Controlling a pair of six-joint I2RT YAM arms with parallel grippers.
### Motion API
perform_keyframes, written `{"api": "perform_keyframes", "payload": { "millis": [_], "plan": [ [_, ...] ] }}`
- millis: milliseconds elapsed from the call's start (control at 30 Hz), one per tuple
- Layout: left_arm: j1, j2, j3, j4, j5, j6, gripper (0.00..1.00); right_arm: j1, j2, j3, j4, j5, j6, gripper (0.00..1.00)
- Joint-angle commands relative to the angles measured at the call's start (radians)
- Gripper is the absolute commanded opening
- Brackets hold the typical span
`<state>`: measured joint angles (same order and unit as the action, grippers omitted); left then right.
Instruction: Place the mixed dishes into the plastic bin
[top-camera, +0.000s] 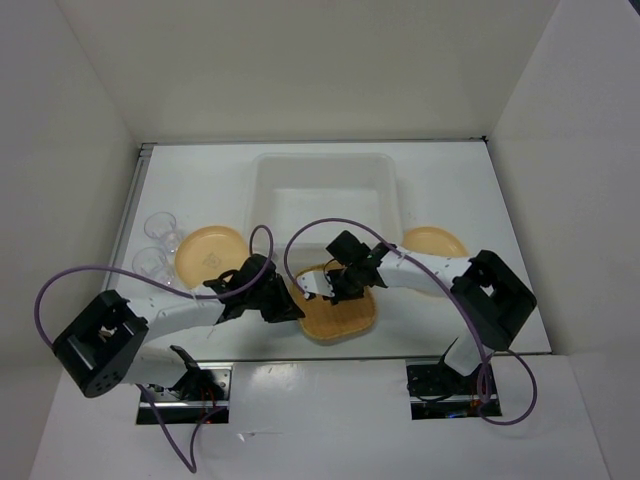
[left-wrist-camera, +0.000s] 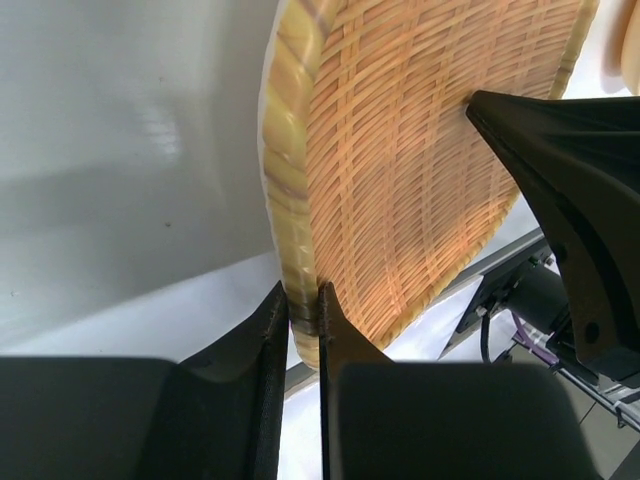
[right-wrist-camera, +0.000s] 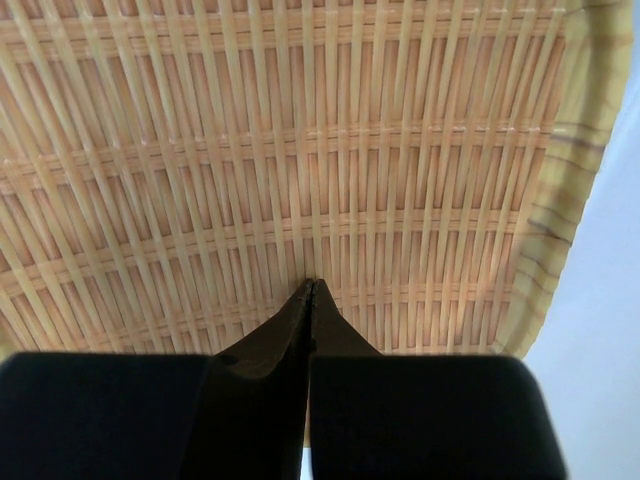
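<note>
Tan woven tray (top-camera: 340, 318) just before the plastic bin (top-camera: 262, 190): left end effector (left-wrist-camera: 303, 302) pinches its rim, right end effector (right-wrist-camera: 310, 292) closed over the weave. White worktop (top-camera: 200, 180), white walls (top-camera: 300, 70).

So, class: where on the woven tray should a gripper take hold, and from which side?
Grip the woven tray by its raised rim, coming from its left edge, one finger inside and one outside. The middle is flat weave with nothing to pinch. The left gripper straddles that rim this way.
</note>
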<state>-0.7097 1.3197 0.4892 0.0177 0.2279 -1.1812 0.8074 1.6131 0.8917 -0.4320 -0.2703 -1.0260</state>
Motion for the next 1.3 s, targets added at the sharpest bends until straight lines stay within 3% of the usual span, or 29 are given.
{"api": "perform_keyframes", "payload": {
  "millis": [0, 333, 833, 1033, 1067, 1167, 1200, 1267],
  "plan": [
    [-0.022, -0.036, 0.028, -0.053, -0.03, 0.069, 0.0, -0.031, -0.005, -0.024, -0.114, -0.02, 0.018, 0.0],
    [-0.022, -0.1, 0.019, -0.096, -0.061, 0.06, 0.0, -0.167, -0.119, -0.065, -0.179, 0.048, -0.077, 0.0],
    [-0.022, -0.109, 0.037, -0.114, -0.061, 0.069, 0.02, -0.178, -0.058, -0.1, -0.151, 0.049, -0.068, 0.0],
    [-0.022, -0.109, 0.046, -0.087, -0.041, 0.069, 0.27, -0.178, -0.058, -0.1, -0.14, 0.049, -0.068, 0.0],
    [-0.022, -0.109, 0.046, -0.087, -0.041, 0.078, 0.39, -0.178, -0.058, -0.1, -0.14, 0.049, -0.068, 0.0],
    [-0.022, -0.099, 0.046, -0.065, -0.019, 0.087, 0.55, -0.178, -0.058, -0.1, -0.14, 0.049, -0.068, 0.0],
    [-0.022, -0.09, 0.046, -0.065, -0.019, 0.088, 0.67, -0.178, -0.058, -0.1, -0.14, 0.049, -0.068, 0.0],
    [-0.022, -0.089, 0.055, -0.065, -0.019, 0.088, 0.75, -0.178, -0.058, -0.1, -0.14, 0.049, -0.068, 0.0]
  ]
}}
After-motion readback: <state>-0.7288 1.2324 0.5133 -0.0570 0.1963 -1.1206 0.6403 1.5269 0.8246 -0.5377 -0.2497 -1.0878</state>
